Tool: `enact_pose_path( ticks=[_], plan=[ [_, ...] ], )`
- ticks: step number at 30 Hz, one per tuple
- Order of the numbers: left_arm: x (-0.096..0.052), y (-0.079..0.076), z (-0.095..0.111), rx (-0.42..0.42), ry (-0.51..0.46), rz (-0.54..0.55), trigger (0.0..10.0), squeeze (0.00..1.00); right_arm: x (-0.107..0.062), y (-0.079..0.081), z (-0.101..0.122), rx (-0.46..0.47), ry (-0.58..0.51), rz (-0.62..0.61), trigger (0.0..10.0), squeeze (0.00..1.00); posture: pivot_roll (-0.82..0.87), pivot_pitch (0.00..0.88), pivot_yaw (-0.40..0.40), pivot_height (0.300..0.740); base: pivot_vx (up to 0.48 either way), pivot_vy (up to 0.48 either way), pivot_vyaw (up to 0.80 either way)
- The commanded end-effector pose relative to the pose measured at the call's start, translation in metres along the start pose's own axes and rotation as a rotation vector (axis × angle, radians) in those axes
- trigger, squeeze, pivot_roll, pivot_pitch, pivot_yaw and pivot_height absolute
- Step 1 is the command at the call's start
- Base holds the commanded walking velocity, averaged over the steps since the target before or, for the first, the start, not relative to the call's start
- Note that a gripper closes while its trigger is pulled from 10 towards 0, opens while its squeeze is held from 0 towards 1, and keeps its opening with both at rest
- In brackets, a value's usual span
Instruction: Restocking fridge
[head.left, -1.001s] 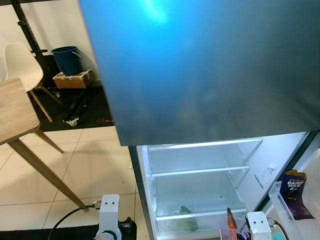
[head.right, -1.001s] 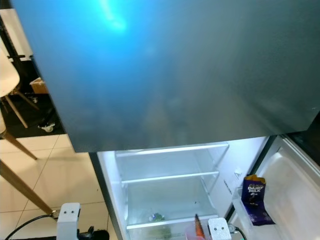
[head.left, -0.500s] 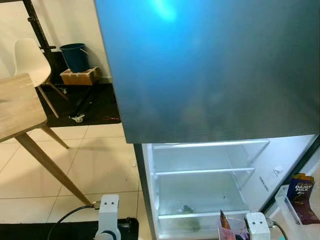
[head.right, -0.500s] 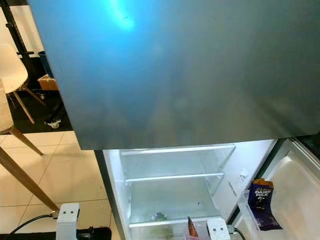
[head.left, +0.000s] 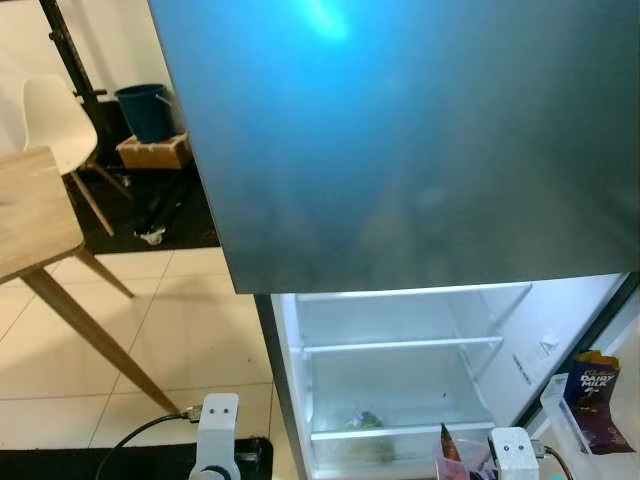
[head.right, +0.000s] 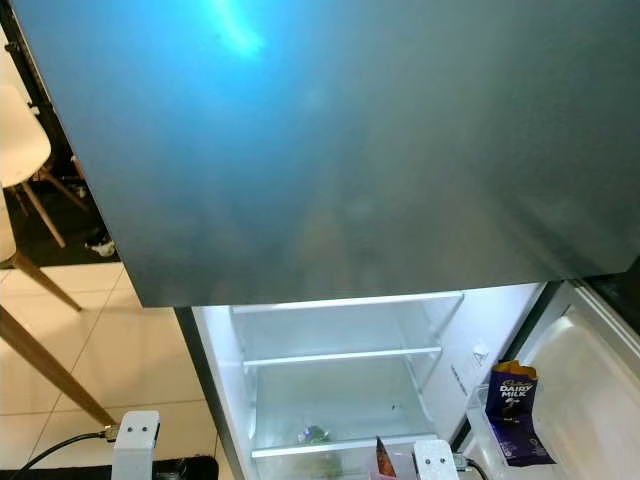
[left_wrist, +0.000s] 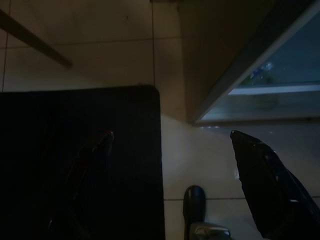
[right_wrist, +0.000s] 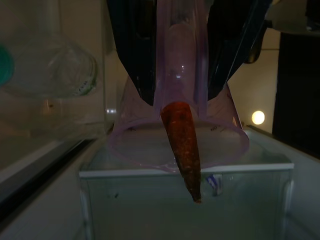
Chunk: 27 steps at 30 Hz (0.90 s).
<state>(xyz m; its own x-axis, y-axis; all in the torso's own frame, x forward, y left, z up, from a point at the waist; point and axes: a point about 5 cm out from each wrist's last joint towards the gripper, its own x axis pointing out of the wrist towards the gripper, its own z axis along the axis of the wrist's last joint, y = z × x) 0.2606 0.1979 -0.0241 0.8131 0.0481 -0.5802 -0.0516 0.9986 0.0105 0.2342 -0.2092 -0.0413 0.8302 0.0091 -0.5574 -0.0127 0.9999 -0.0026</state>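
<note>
The fridge's lower compartment (head.left: 400, 370) stands open and lit, with white shelves under the shut dark upper door (head.left: 420, 140). My right gripper (right_wrist: 182, 55) is shut on a clear pink cup (right_wrist: 180, 130) that holds an orange carrot (right_wrist: 184, 145). Cup and carrot (head.left: 446, 442) sit low in front of the bottom shelf. A small green item (head.left: 362, 420) lies on that shelf. A purple Dairy Milk bag (head.left: 590, 398) stands in the open door's rack. My left gripper (left_wrist: 172, 134) hangs open over the floor.
A wooden table (head.left: 30, 215) and a white chair (head.left: 55, 110) stand to the left on the tiled floor. A blue bucket (head.left: 145, 108) and a wooden box (head.left: 150, 152) sit behind them. A black mat (left_wrist: 75, 165) lies under my left arm. The fridge door (head.right: 590, 380) is open on the right.
The head view has swung slightly, shifting the whole scene. The cup with the carrot stays at the bottom of the view, a little lower than one second ago.
</note>
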Motion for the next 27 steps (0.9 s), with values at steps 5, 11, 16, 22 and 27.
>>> enact_pose_path(
  ticks=[5, 11, 16, 22, 27],
  plan=[
    [0.001, 0.009, 0.002, 0.01, 0.009, 0.025, 10.0, 0.0, 0.002, 0.004, -0.001, 0.041, 0.014, -0.007, 10.0, 0.0, 0.01, 0.014, 0.025, 0.74, 0.0, 0.0, 0.0],
    [0.001, 0.015, -0.002, -0.008, 0.03, 0.053, 10.0, 0.0, 0.003, 0.005, 0.0, 0.072, 0.021, -0.017, 10.0, 0.0, 0.02, 0.0, 0.017, 0.74, 0.0, 0.0, 0.0],
    [0.0, 0.019, -0.004, -0.013, 0.036, 0.063, 10.0, 0.0, 0.003, 0.004, -0.002, 0.103, 0.03, -0.039, 10.0, 0.0, 0.03, 0.0, 0.015, 0.74, 0.0, 0.0, 0.0],
    [0.0, 0.026, -0.004, -0.013, 0.048, 0.078, 10.0, 0.0, 0.004, 0.008, -0.002, 0.114, 0.036, -0.044, 10.0, 0.0, 0.04, 0.0, 0.019, 0.74, 0.0, 0.0, 0.0],
    [0.001, 0.031, 0.001, -0.023, 0.04, 0.095, 10.0, 0.0, 0.005, 0.009, -0.001, 0.128, 0.044, -0.052, 10.0, 0.0, 0.05, 0.0, 0.005, 0.74, 0.0, 0.0, 0.0]
  ],
)
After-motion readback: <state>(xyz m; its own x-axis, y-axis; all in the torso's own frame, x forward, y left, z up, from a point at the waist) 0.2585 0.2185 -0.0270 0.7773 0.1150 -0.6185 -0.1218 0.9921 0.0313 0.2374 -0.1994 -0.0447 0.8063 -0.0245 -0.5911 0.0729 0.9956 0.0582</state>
